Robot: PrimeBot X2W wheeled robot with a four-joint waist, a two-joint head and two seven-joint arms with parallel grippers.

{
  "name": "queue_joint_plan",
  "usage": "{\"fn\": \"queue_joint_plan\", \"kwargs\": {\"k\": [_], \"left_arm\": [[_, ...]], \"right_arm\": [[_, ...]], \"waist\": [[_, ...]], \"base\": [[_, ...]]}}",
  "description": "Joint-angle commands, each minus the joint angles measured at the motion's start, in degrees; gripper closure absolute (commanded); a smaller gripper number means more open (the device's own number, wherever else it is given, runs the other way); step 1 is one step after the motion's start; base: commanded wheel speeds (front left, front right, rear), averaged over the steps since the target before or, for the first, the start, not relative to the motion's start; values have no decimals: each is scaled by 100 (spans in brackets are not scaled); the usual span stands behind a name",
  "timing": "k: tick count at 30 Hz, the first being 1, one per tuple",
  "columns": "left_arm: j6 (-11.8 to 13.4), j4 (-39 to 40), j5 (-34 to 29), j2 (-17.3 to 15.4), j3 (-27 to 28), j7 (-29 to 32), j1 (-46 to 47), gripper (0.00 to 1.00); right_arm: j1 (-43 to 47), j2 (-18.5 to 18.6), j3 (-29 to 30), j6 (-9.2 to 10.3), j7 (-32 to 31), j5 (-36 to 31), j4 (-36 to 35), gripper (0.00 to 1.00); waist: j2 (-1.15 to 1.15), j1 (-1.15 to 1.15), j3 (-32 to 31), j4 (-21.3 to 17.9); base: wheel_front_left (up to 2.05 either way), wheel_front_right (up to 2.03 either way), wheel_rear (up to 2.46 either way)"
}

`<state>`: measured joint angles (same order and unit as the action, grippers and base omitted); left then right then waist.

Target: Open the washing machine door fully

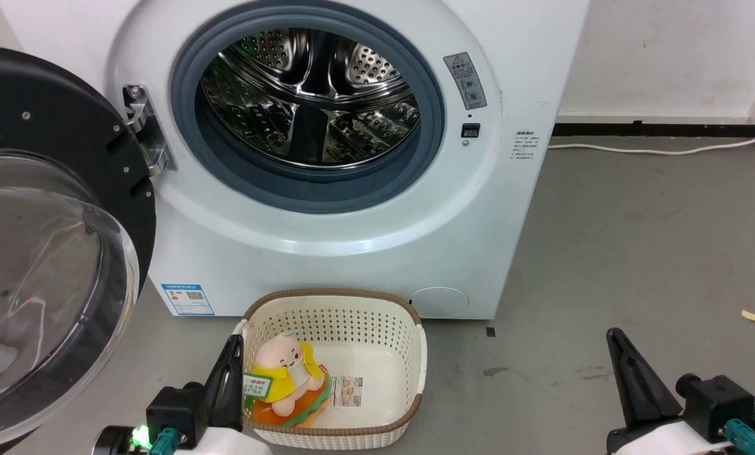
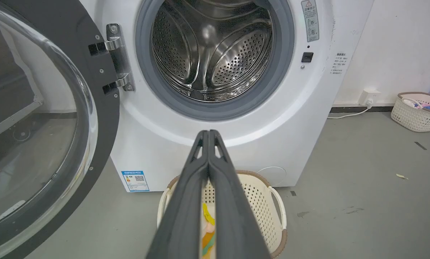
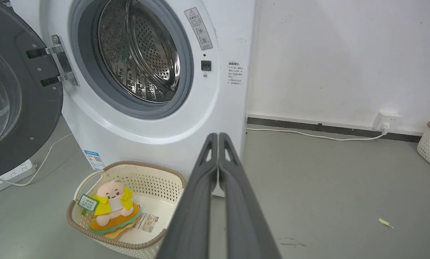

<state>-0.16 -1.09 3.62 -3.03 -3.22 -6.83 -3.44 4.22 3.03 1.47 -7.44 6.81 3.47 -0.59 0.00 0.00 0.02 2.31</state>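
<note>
Both fingers-together and empty, left end effector and right end effector sit right of washing machine door.

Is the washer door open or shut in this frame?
Open. The door stands swung out to the left on its hinge, leaving the gasket and drum fully uncovered.
</note>
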Motion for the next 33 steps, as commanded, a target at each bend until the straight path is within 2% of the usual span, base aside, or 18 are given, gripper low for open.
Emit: {"fn": "queue_joint_plan", "kwargs": {"k": [1,33], "left_arm": [[9,30,-39,6,14,27,91,100],[13,78,-235,11,201,426,245,100]], "right_arm": [[-76,-8,-12,-3,-23,-61,15,100],[-286,-12,-94,-4,-423,-235,42,100]], "waist": [[0,0,0,-4],[0,0,-1,-142]], "base": [[0,0,0],[0,0,0]]}}
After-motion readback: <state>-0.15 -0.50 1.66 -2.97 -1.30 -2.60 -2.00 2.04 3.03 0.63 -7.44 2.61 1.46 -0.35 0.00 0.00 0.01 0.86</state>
